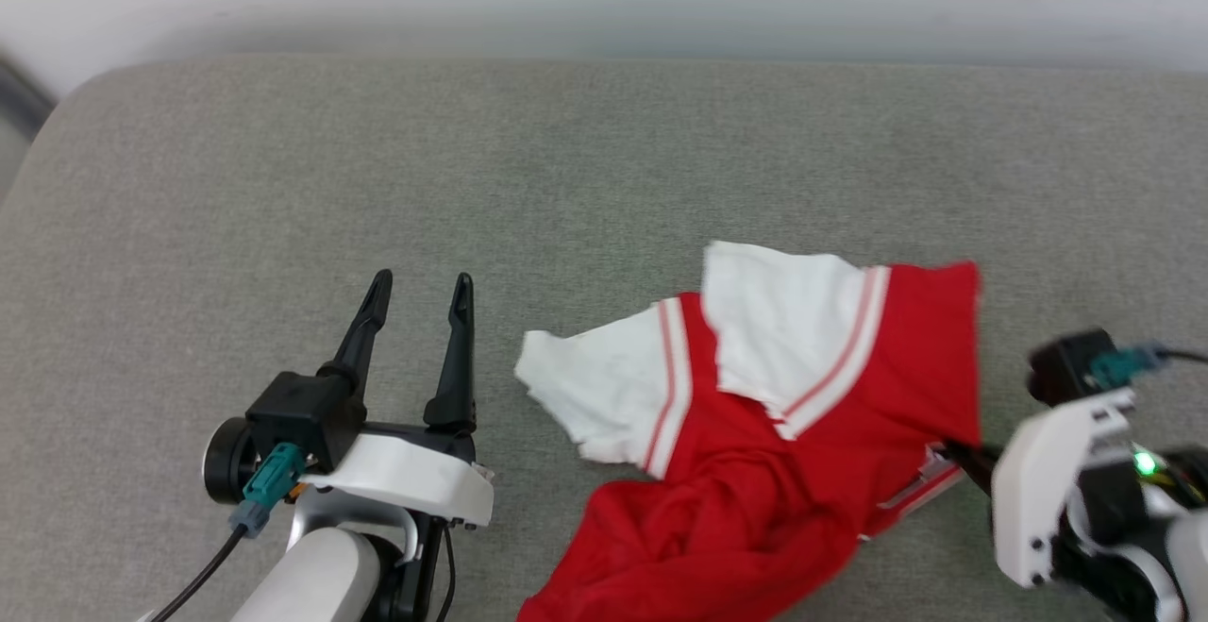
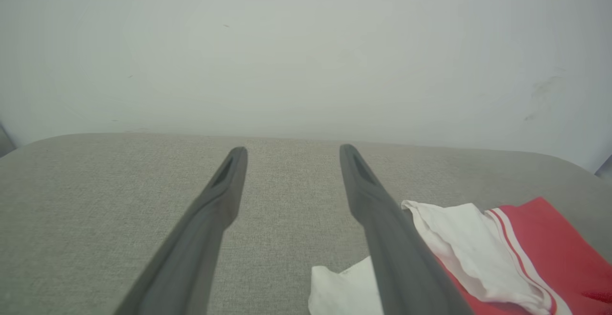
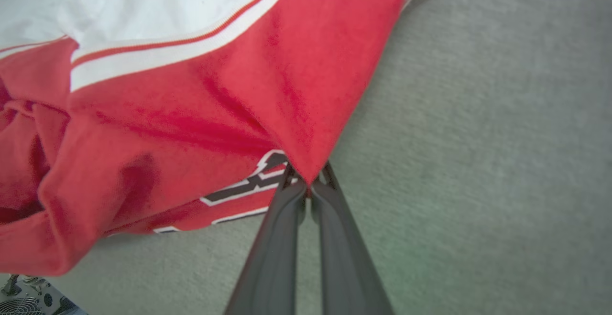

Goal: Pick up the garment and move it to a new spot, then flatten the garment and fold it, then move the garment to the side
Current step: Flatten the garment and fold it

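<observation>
My right gripper (image 3: 309, 188) has its two dark fingers pinched together on a fold of red cloth at the near-right edge of the jersey shirt (image 1: 802, 433), right beside a strip of black, white-outlined lettering (image 3: 244, 190) (too little of it peeks out to read). The shirt lies crumpled on the grey fabric cushion (image 1: 604, 159), in the lower right part of my head view. Its two white sleeves (image 1: 604, 386), edged with red-and-white striped trim, are turned toward the left and the far side, and the red body is bunched toward me. My left gripper (image 1: 422, 277) stands with its fingers apart, holding nothing, near the closer sleeve but not touching it. A pale wall (image 2: 306, 42) rises behind the cushion.
</observation>
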